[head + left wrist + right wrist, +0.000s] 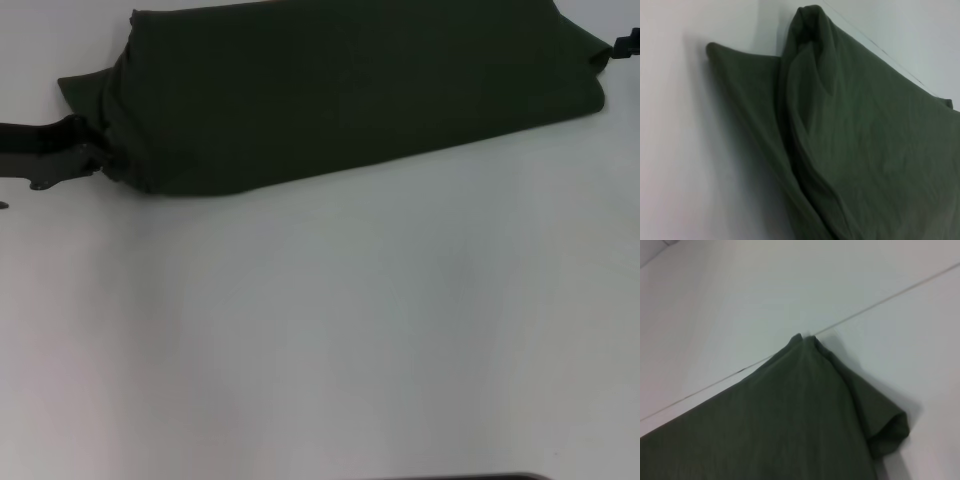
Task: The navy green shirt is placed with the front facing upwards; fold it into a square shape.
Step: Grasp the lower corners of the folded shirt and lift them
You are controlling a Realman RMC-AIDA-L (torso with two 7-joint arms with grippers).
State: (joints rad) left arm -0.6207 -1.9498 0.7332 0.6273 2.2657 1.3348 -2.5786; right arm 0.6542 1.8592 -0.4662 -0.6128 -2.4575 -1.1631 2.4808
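The navy green shirt (pixel 360 90) lies as a long folded band across the far side of the white table (pixel 350 330), plain green side up, with no lettering showing. My left gripper (pixel 100 160) is at the band's left end, shut on the bunched edge beside a sleeve flap. At the band's right end, my right gripper (pixel 622 46) just shows at the picture's edge, open beside the puckered corner. The left wrist view looks along layered folds of the shirt (pixel 875 150). In the right wrist view a pointed corner of the shirt (pixel 790 425) and a rolled sleeve edge show.
Bare white tabletop stretches from the shirt toward me. A thin seam in the table (pixel 880 300) runs just past the shirt's far corner. A dark strip (pixel 450 477) shows at the near edge of the head view.
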